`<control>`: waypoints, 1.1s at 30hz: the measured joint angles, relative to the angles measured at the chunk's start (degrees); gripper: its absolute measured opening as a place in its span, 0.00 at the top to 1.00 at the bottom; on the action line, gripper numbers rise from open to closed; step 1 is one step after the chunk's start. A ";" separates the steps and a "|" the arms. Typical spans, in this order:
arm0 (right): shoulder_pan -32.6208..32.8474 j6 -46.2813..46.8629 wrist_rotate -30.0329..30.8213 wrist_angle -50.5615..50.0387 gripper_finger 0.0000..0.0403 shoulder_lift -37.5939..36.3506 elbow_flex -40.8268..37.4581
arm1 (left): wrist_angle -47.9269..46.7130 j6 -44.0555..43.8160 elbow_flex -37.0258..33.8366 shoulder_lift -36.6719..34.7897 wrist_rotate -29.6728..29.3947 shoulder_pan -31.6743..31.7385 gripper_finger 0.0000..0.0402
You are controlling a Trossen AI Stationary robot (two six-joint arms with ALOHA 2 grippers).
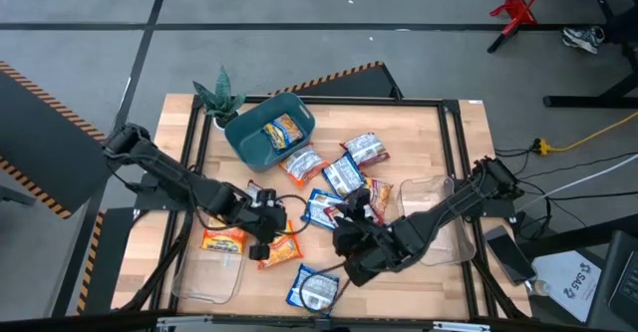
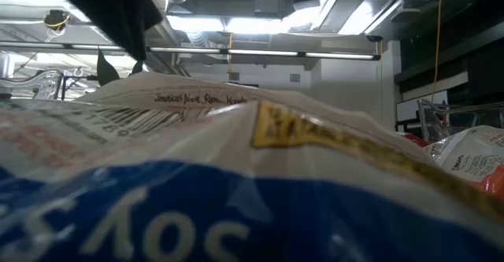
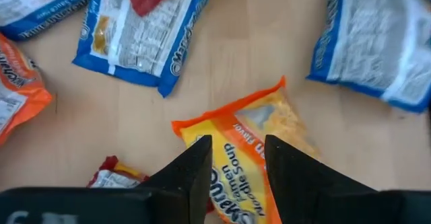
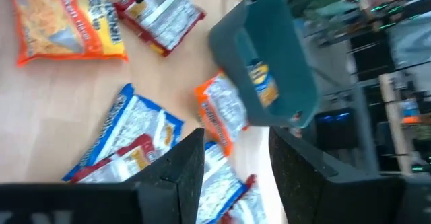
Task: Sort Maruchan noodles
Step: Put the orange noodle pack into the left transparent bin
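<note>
One orange packet [image 3: 259, 146] is the thing on which the coming move turns. It lies directly below the left gripper [image 3: 234, 158], whose two fingers stand spread, both above the face of the packet, and they do not yet pinch it. The long axis of the packet runs along the line of the fingers, from 6 toward 12 o'clock in the left wrist view. In the high view this packet [image 1: 281, 251] is at about 6 o'clock from the teal bin [image 1: 261, 145], and the left gripper [image 1: 261, 234] is clearly nearer to it than the right gripper [image 1: 351, 240], which hovers at 3 o'clock from it with spread, empty fingers. I judge that a straight descent suffices.
</note>
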 joint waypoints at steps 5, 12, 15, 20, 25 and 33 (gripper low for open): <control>-3.29 0.93 -6.45 1.63 0.62 0.00 -0.16 | -0.11 1.66 0.00 4.15 1.42 1.91 0.65; -5.52 -4.07 -11.59 14.97 0.62 0.02 -4.94 | -2.19 2.90 0.00 7.95 7.02 4.65 0.65; -5.88 -7.13 -12.29 19.32 0.62 0.07 -7.54 | -1.13 3.98 0.00 8.71 5.95 4.83 0.65; -5.77 -8.51 -12.31 20.43 0.62 0.04 -8.22 | 0.35 4.24 -0.90 10.42 6.48 5.89 0.65; -4.75 -7.31 -12.75 20.47 0.62 0.04 -8.22 | 4.13 4.32 -2.49 12.92 7.92 6.89 0.65; -1.70 -1.27 -9.62 20.03 0.62 0.04 -8.22 | 9.78 10.85 -2.68 15.40 2.39 11.58 0.65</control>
